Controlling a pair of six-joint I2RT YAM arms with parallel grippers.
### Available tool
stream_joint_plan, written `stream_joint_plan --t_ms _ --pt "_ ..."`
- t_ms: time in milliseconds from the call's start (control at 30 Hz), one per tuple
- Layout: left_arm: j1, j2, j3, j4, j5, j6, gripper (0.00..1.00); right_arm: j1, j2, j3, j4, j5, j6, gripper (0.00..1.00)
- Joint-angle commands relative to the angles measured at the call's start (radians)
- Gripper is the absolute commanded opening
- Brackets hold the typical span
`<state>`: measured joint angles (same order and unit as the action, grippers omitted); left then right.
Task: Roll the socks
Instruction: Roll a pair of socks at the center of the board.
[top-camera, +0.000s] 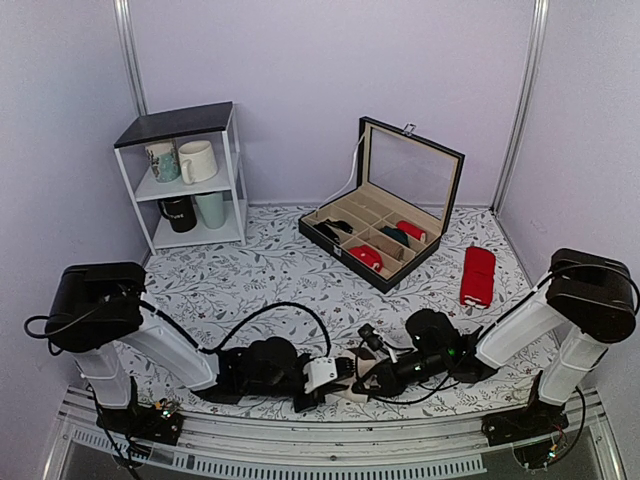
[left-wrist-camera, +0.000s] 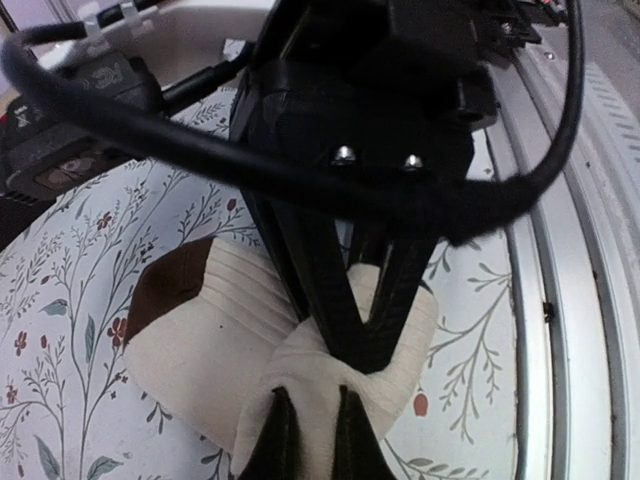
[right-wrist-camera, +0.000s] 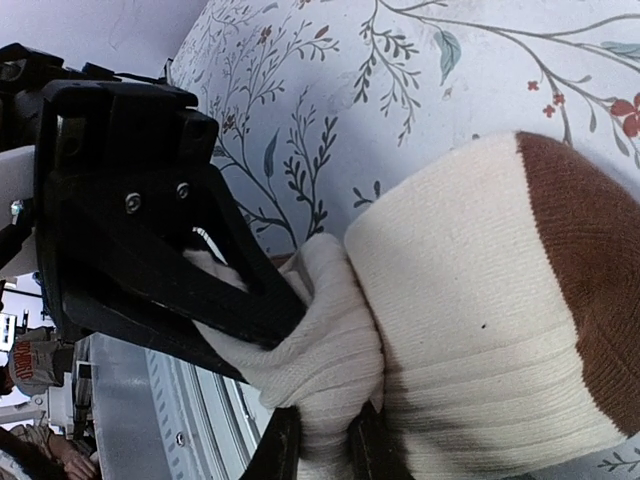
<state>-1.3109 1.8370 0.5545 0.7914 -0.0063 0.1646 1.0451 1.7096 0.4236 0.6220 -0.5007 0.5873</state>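
Note:
The socks (left-wrist-camera: 200, 340) are bunched into a cream bundle with a dark brown patch, lying on the flowered cloth close to the near rail. My left gripper (left-wrist-camera: 312, 440) is shut on a fold of the cream ribbed cuff. My right gripper (right-wrist-camera: 325, 450) is shut on the same cuff fold from the opposite side, beside the socks' rolled body (right-wrist-camera: 480, 300). In the top view the left gripper (top-camera: 338, 376) and the right gripper (top-camera: 374, 378) meet tip to tip over the socks (top-camera: 352, 394), which are mostly hidden there.
A white shelf (top-camera: 190, 180) with mugs stands at the back left. An open black box (top-camera: 385, 235) with compartments holding small red and dark bundles is at the back centre. A red folded pair (top-camera: 477, 275) lies to the right. The metal rail (top-camera: 320, 440) runs along the near edge.

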Motion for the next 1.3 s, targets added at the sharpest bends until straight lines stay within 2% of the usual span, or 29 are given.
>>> stream_joint_plan --t_ms 0,33,100,167,400,467,633,967,1100,1267 --pt "0.005 0.058 0.120 -0.283 0.021 -0.068 0.00 0.026 0.054 -0.042 -0.278 0.041 -0.021 0.12" --pt "0.010 0.059 0.140 -0.328 0.029 -0.088 0.00 0.027 0.037 -0.042 -0.282 0.053 -0.032 0.14" --pt "0.021 0.059 0.168 -0.407 0.058 -0.129 0.00 0.026 -0.006 -0.040 -0.303 0.105 -0.059 0.27" --pt "0.037 0.056 0.180 -0.475 0.104 -0.175 0.00 0.027 -0.069 -0.040 -0.325 0.170 -0.094 0.37" --pt "0.085 0.070 0.140 -0.517 0.246 -0.301 0.00 0.068 -0.318 -0.088 -0.310 0.421 -0.240 0.47" --pt "0.093 0.078 0.133 -0.516 0.269 -0.317 0.00 0.107 -0.399 -0.137 -0.245 0.497 -0.289 0.49" --pt "0.109 0.091 0.135 -0.528 0.291 -0.331 0.00 0.203 -0.527 -0.260 -0.067 0.567 -0.408 0.53" --pt "0.122 0.098 0.130 -0.530 0.311 -0.340 0.00 0.347 -0.389 -0.219 0.042 0.724 -0.574 0.55" --pt "0.124 0.101 0.130 -0.527 0.321 -0.344 0.00 0.364 -0.292 -0.168 0.043 0.727 -0.663 0.55" --pt "0.127 0.098 0.124 -0.522 0.324 -0.344 0.00 0.412 -0.202 -0.111 0.050 0.818 -0.713 0.55"
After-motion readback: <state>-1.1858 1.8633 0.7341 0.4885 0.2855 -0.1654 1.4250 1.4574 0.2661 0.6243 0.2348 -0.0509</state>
